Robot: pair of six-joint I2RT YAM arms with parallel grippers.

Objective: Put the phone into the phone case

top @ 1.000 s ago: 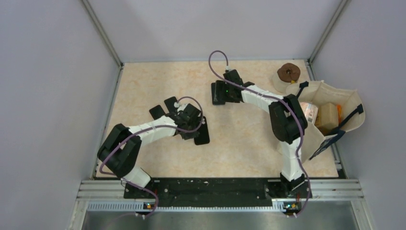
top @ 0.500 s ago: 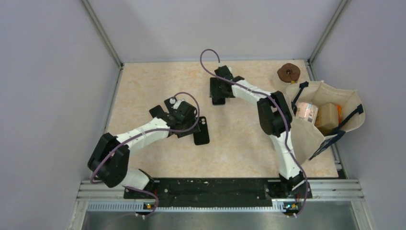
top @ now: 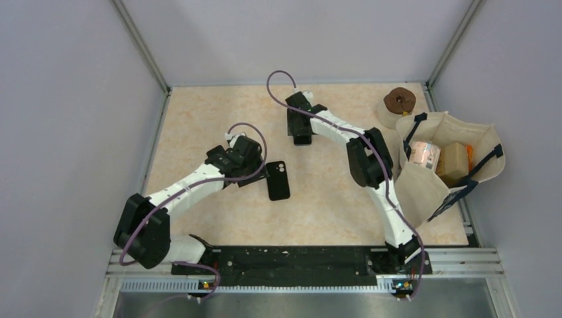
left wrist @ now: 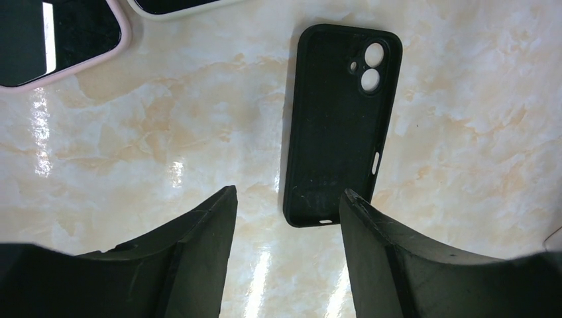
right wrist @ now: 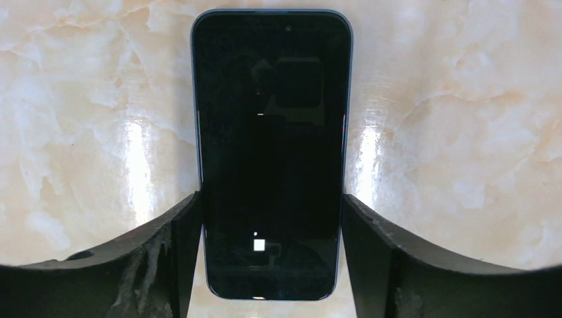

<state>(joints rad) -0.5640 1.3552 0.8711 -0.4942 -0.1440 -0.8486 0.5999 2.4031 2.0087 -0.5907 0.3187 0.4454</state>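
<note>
The empty black phone case [top: 278, 180] lies open side up on the table; in the left wrist view [left wrist: 341, 126] its near end reaches just between my fingertips. My left gripper [top: 255, 172] [left wrist: 288, 192] is open and empty, just left of the case. The dark phone [top: 302, 134] [right wrist: 272, 152] lies screen up at the back middle. My right gripper [top: 299, 122] [right wrist: 272, 199] straddles its near end, and both fingers touch its long edges.
A pink-cased phone [left wrist: 53, 40] and a white-cased one [left wrist: 179, 5] lie beside the left gripper. A cloth bag [top: 424, 192] holding several items stands at the right. A brown round object [top: 399, 101] sits at the back right corner. Walls enclose the table.
My left gripper has drawn back to the left off the black case, which now shows whole. My right arm has come down around the phone. The phone has stayed in place.
</note>
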